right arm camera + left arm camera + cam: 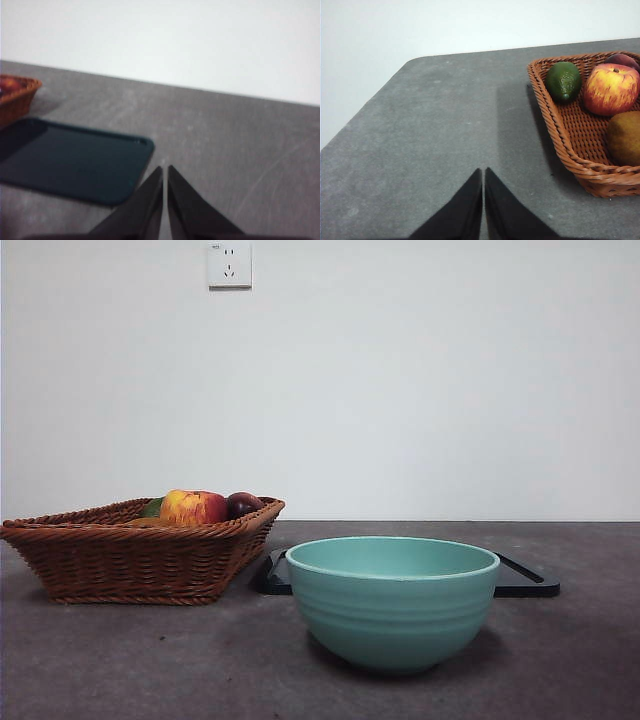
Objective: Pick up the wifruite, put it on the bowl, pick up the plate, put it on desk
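The wifruite (625, 137), a dull brown oval fruit, lies in the brown wicker basket (560, 125) next to the red-yellow apple (611, 89). My left gripper (483, 172) is shut and empty above the bare desk (430, 130), off to the side of the basket. The teal-green bowl (392, 605) stands empty-looking at the front of the desk. Behind it lies the plate (525, 580), flat, dark and rectangular. My right gripper (165, 170) is shut with nothing in it, just past a corner of the plate (70, 160). Neither arm shows in the front view.
The basket (130, 560) sits left of the bowl and also holds a green fruit (564, 81) and a dark purple fruit (622, 60). The apple (192, 507) rises above its rim. A white wall with an outlet (229, 264) backs the desk.
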Motion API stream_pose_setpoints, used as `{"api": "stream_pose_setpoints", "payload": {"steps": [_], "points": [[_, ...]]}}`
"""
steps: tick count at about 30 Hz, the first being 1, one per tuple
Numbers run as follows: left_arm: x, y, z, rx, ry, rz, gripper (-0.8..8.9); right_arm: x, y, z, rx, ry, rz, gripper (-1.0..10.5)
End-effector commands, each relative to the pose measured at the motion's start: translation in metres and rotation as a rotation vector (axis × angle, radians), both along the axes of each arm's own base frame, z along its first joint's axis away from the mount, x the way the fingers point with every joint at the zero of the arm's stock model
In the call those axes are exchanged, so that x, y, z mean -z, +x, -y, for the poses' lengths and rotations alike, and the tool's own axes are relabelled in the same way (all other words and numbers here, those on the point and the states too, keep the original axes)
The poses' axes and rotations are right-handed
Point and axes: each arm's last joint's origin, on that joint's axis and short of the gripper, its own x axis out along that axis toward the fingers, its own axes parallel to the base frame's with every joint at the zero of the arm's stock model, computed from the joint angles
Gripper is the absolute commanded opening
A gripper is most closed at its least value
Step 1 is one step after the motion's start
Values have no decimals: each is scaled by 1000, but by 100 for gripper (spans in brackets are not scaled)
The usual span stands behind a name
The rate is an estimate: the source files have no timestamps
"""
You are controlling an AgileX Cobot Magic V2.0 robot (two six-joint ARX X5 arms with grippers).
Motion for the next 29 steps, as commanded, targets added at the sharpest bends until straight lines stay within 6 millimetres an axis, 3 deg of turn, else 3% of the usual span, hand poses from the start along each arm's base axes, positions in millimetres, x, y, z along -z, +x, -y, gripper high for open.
{"api": "stream_pose_setpoints", "payload": {"steps": [1, 8, 29], "points": [[7, 1, 0, -5, -4, -24, 7, 4, 0, 0, -1, 23, -29, 6], [7, 1, 0, -5, -4, -24, 7, 12, -1, 0, 0, 17, -119, 6], [7, 1, 0, -5, -4, -24, 7, 11, -1, 0, 0, 18, -108, 6]]}}
